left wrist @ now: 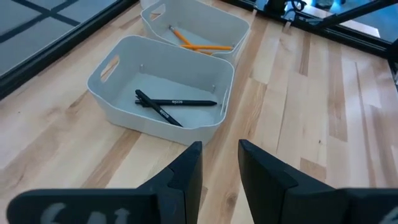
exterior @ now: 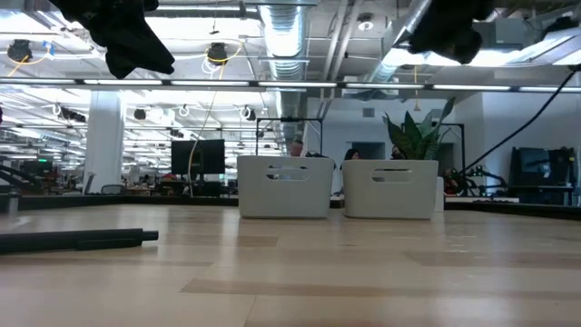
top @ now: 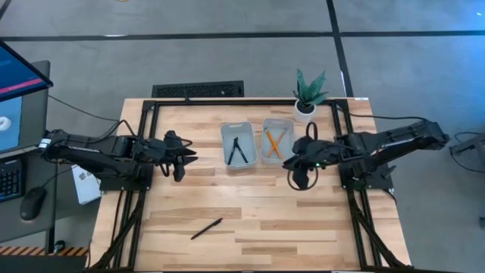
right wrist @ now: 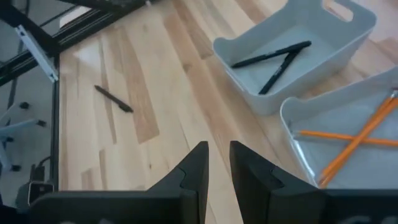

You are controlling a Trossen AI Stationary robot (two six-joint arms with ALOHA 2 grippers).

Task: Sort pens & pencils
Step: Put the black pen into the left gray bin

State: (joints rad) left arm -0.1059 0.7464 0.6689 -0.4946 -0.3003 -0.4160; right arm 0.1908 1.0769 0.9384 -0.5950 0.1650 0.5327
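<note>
Looks nearly sorted here. Counting two pens [left wrist: 168, 104] crossed in a V inside the pen tray [top: 225, 130], plus orange pencils [right wrist: 354, 138] crossed in the pencil tray [top: 277, 121] just beside it. Can make out two pencils for sure, maybe a third at the edge. Reads as a plain colour split, black in one bin, orange in the other, no mixing.

Leaves one last pen [top: 206, 228] out on the bare tabletop [top: 303, 227], well apart from both trays, toward the front edge, lying at a slant.

Seeing the left gripper [top: 191, 155] hovering beside the pen tray, jaws a little apart with nothing between them. Same for the right gripper [top: 288, 163] next to the pencil tray: jaws only a sliver apart, empty. Guessing both sit up high so as not to knock the bins.

Probably falls to the left one to fetch that stray, being on the pen side. Worth closing across the barrel, since thin and flat on the wood
</note>
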